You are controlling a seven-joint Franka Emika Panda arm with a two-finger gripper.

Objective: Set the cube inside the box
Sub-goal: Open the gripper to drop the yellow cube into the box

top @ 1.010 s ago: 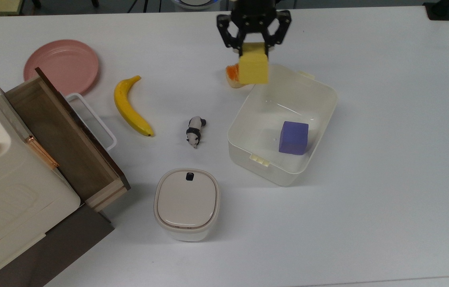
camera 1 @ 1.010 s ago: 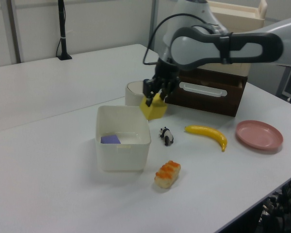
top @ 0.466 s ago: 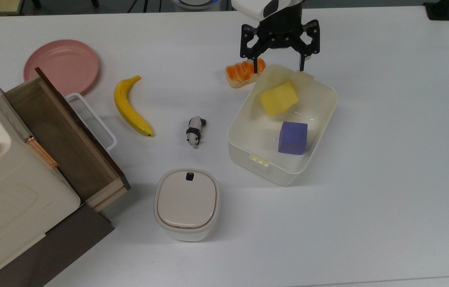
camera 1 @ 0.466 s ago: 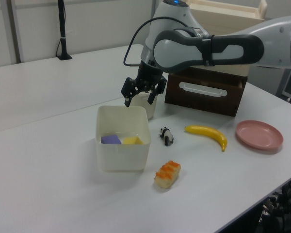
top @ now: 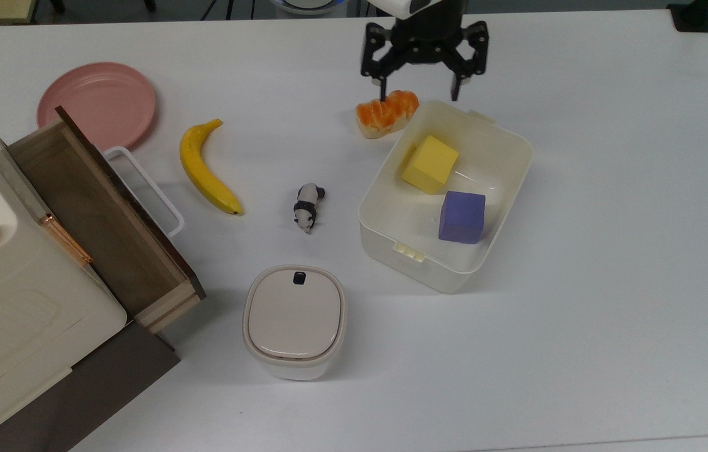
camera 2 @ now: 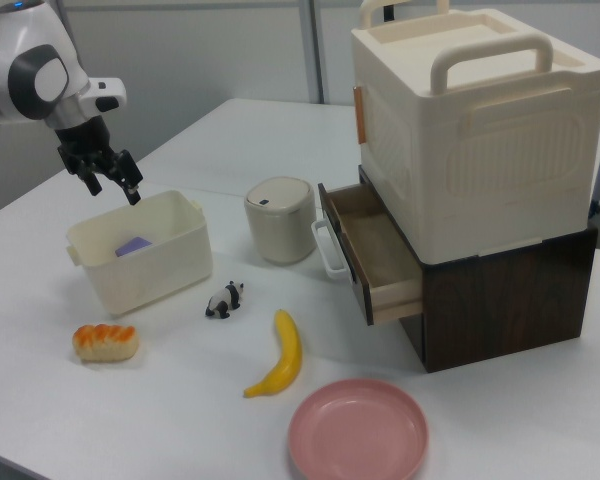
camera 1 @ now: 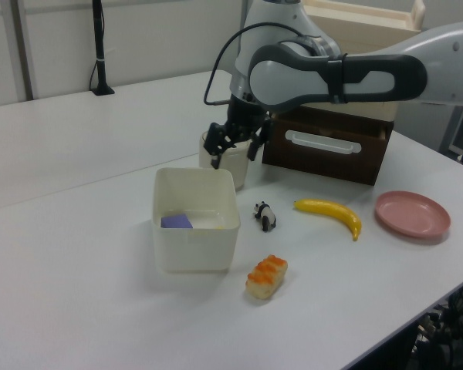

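I see a yellow cube (top: 430, 164) and a purple-blue cube (top: 462, 216) in the cream-white box (top: 454, 270). On the white bench (top: 611, 251): a yellow banana (top: 206, 168), a pink plate (top: 97, 105), a black-and-white panda (top: 308, 206). The gripper (top: 421, 96) is black.

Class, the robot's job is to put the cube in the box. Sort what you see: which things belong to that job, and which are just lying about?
Part of the job:
- yellow cube, lying in the box
- box
- gripper, open

Just lying about:
- purple cube, also in the box
- banana
- toy panda
- sushi piece
- pink plate
- lidded container
- open drawer
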